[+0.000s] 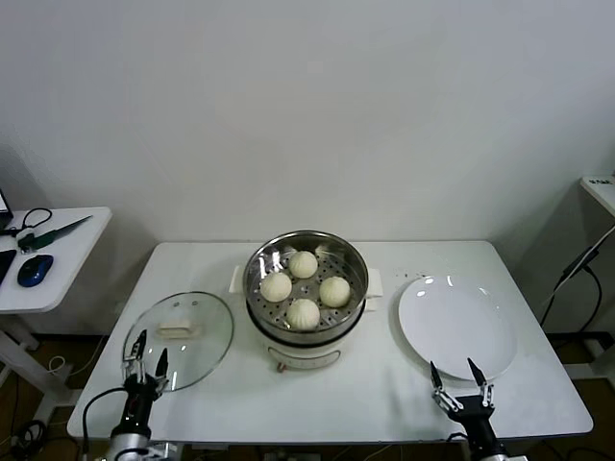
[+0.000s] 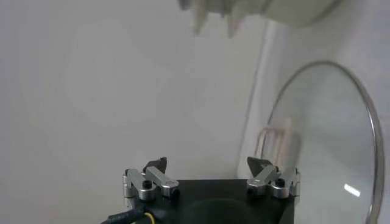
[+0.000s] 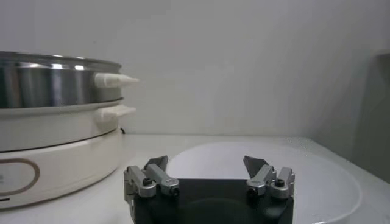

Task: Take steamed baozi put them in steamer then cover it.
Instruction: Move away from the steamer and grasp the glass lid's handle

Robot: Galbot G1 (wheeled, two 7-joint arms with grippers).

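the cover (image 1: 180, 337) is lying flat on the white table (image 1: 327, 394), left of the steamer (image 1: 306, 288) and apart from it, its cream handle (image 1: 180, 330) running roughly left to right across the glass. all four steamed baozi (image 1: 304, 287) are already sitting on the perforated tray inside the steamer, so by my judgement only the covering is left.

the left gripper (image 1: 147, 365) is hovering at the cover's near rim, fingers spread and gripping nothing; the handle is lying just ahead of it, toward the wall. the left wrist view is showing the glass rim (image 2: 365, 122) beside those spread fingers. this arm is much the nearer one, and the lid would have to travel rightward to reach the pot.

the right gripper (image 1: 461, 384) is waiting at the near edge of the white plate (image 1: 456, 322), fingers likewise apart and empty, with the steamer's side handle (image 3: 116, 79) off to one side in its own view.

no brand, label or readable writing is showing on any of these things.
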